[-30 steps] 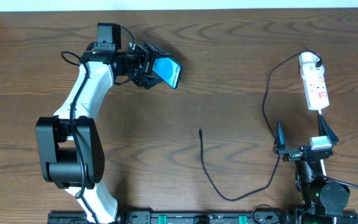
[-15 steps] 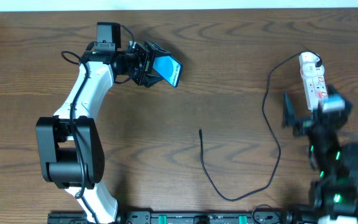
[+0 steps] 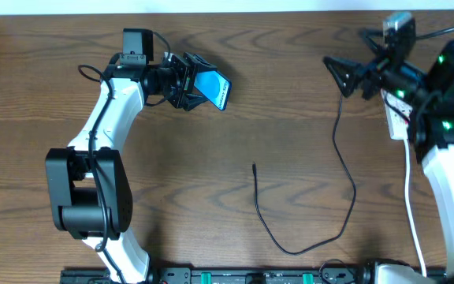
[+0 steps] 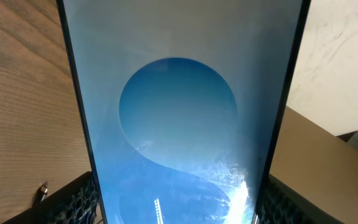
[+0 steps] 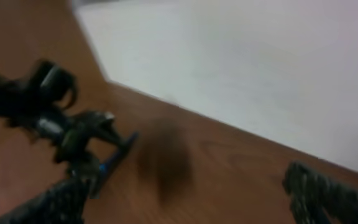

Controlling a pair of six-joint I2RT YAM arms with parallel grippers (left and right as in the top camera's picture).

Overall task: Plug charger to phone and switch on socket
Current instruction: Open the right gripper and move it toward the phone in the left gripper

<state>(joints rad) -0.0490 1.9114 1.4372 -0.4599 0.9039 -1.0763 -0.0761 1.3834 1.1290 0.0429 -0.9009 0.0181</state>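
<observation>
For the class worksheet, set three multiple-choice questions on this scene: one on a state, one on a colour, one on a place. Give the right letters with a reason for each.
1. How is the left gripper?
A. shut on the phone
B. open and empty
C. out of view

2. What colour is the phone's screen?
A. red
B. green
C. blue

3. Where does the plug tip of the charger lie?
A. plugged into the phone
B. on the bare table
C. between the left gripper's fingers

Answers:
1 A, its fingers clamp the phone's two long edges.
2 C, the screen fills the left wrist view in bright blue.
3 B, the tip rests alone on the wood, well apart from the phone.
</observation>
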